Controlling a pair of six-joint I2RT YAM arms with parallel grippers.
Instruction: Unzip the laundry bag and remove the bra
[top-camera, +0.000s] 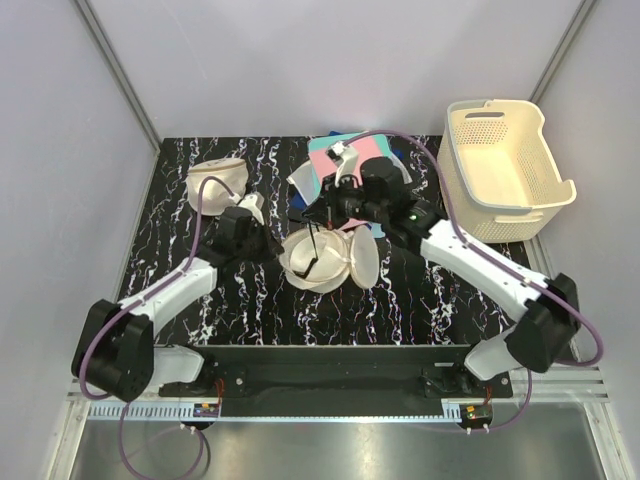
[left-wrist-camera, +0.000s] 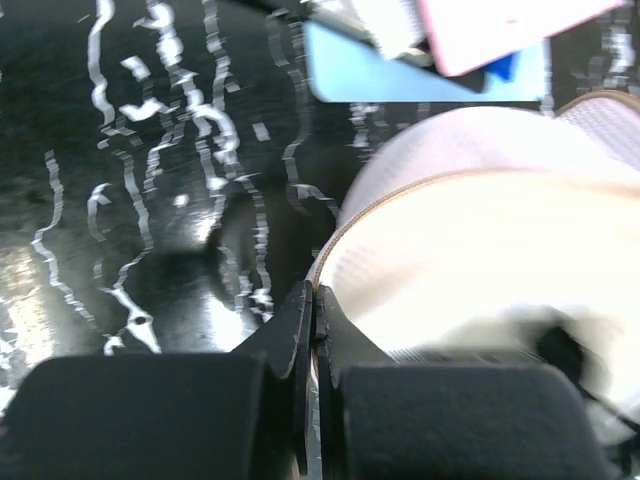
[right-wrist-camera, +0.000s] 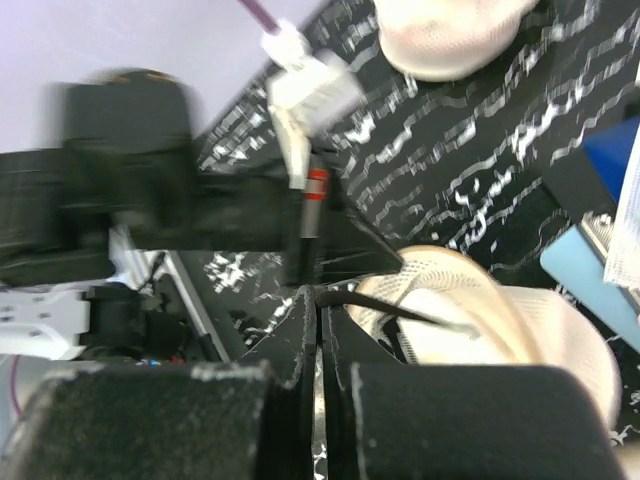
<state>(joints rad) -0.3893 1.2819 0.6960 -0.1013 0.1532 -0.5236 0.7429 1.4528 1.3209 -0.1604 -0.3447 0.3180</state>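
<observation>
The laundry bag (top-camera: 318, 262) lies open at the table's middle, a cream mesh dome. My left gripper (top-camera: 272, 244) is shut on its left rim; the left wrist view shows the jaws (left-wrist-camera: 313, 300) pinching the beige rim of the bag (left-wrist-camera: 470, 270). My right gripper (top-camera: 316, 214) hovers just behind the bag, shut on a thin black strap (top-camera: 315, 246) of the bra that runs up out of the opening. In the right wrist view the strap (right-wrist-camera: 400, 311) leaves the closed jaws (right-wrist-camera: 319, 296) toward the bag (right-wrist-camera: 510, 320). The bra's cups cannot be told apart from the bag.
A plain cream pouch (top-camera: 218, 178) sits at the back left, also in the right wrist view (right-wrist-camera: 450, 30). A pile of pink, blue and white notebooks and papers lies at the back. A cream basket (top-camera: 505, 165) stands at the right edge.
</observation>
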